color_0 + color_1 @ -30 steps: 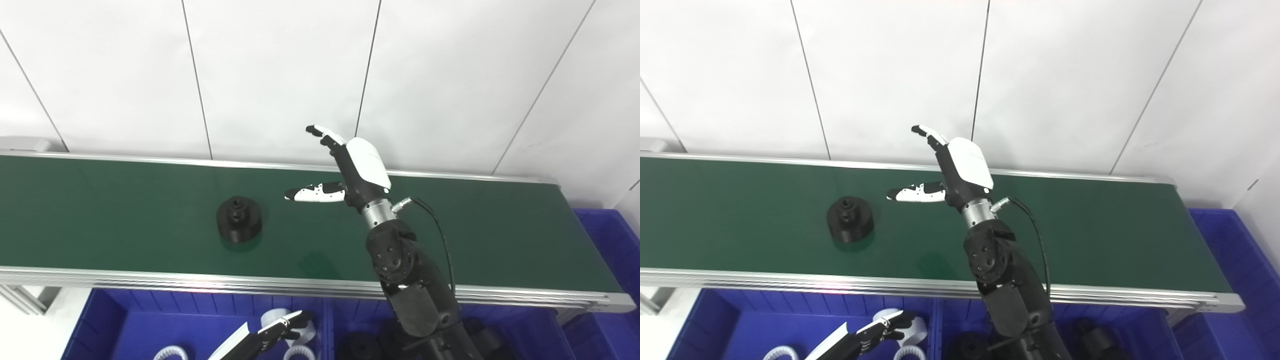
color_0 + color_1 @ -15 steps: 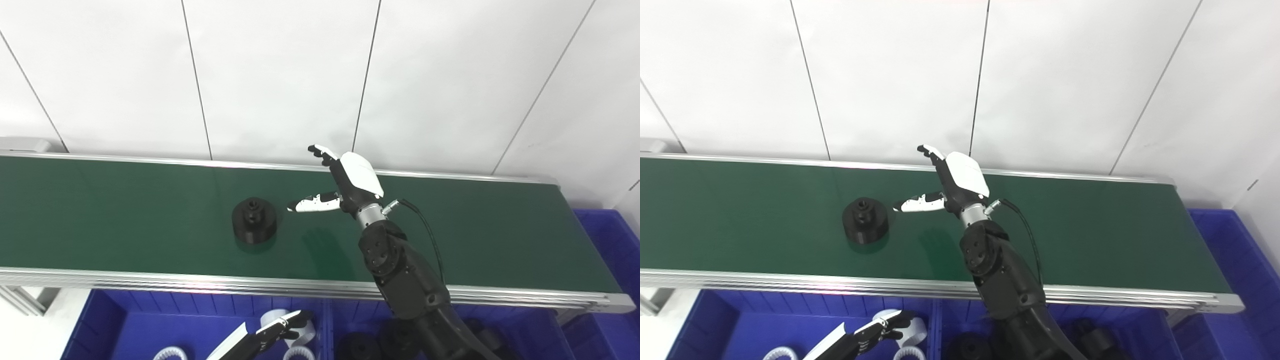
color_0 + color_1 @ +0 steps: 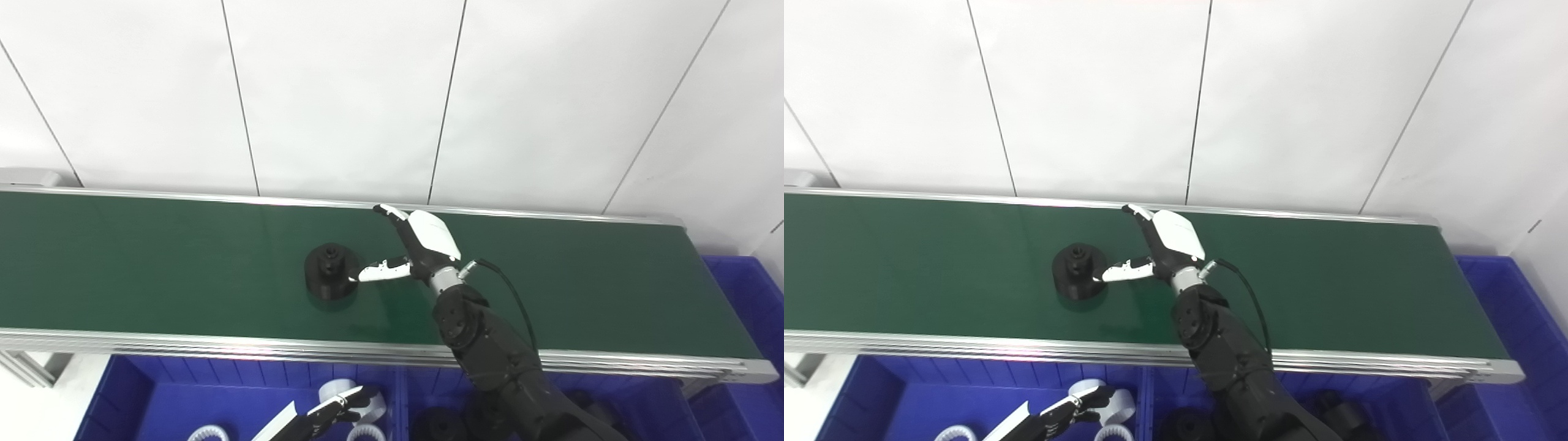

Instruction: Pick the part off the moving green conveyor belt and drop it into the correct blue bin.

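This is a factory-style sorting station or robotics lab. A green conveyor belt [image 3: 153, 257] with aluminium rails runs along a white panelled wall [image 3: 343, 92]. Blue plastic bins [image 3: 184, 398] holding parts sit below its near edge.

**White panelled wall backing the work area**

A white wall [image 3: 343, 92] is filling the upper half of both views, running behind the far edge of the long bench. Thin dark seams [image 3: 240, 98] are dividing it into broad panels, slanting outward toward the top. Even, soft light is falling across the panels, leaving no hard shadows. At the left end, a small pale grey box [image 3: 27, 177] is sitting against the wall's foot. In the bottom left corner, bare aluminium frame bars [image 3: 24, 365] are showing over a patch of pale floor [image 3: 55, 398]. At the far right, a second white surface [image 3: 1546, 245] is meeting the wall at a corner.
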### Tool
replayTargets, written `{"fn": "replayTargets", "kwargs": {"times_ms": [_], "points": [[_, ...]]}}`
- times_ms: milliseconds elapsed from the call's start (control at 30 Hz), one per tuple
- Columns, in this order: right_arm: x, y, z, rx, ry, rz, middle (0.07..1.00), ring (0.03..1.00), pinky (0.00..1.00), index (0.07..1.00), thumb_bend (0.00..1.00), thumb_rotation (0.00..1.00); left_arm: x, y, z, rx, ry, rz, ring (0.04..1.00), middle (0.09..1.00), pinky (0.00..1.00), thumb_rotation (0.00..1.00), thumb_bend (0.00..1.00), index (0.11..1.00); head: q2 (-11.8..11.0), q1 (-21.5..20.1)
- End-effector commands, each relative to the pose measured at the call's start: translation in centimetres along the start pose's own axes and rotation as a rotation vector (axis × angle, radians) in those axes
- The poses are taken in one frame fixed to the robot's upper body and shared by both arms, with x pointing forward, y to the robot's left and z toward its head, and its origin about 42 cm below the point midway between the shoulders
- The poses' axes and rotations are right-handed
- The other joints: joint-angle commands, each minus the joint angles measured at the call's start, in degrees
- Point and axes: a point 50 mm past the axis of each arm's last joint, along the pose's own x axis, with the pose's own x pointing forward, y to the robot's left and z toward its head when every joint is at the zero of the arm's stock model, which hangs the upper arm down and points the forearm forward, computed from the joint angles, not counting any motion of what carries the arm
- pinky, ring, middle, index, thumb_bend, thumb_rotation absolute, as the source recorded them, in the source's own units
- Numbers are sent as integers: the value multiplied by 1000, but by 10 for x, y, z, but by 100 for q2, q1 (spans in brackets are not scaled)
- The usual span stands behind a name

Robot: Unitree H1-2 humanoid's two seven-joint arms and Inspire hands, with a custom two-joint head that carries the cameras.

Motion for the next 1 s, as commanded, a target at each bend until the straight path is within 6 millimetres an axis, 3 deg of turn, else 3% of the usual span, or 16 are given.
{"fn": "replayTargets", "kwargs": {"times_ms": [0, 433, 533, 700, 833, 967], "points": [[17, -18, 30, -12, -99, -65, 893, 860, 776, 890, 1000, 439, 1, 5, 12, 22, -60, 20, 919, 942, 860, 592, 393, 909, 12, 8], [16, 23, 29, -174, -44, -22, 828, 818, 733, 835, 1000, 311, -4, 7, 13, 25, -59, 33, 918, 938, 861, 600, 390, 910, 53, -17], [16, 29, 29, -224, -27, -7, 786, 775, 699, 817, 1000, 242, -6, 7, 13, 25, -59, 36, 919, 936, 864, 613, 389, 909, 61, -27], [12, 42, 26, -336, -5, 58, 682, 641, 564, 699, 997, 126, -7, 8, 13, 18, -59, 38, 922, 937, 871, 623, 389, 911, 70, -38], [9, 46, 25, -364, -12, 58, 603, 556, 493, 622, 947, 95, -8, 10, 13, 15, -61, 39, 921, 935, 870, 617, 391, 910, 75, -60], [8, 47, 24, -361, -7, 53, 611, 562, 484, 637, 898, 53, -9, 11, 13, 8, -62, 41, 922, 935, 871, 618, 396, 909, 68, -80]]}}
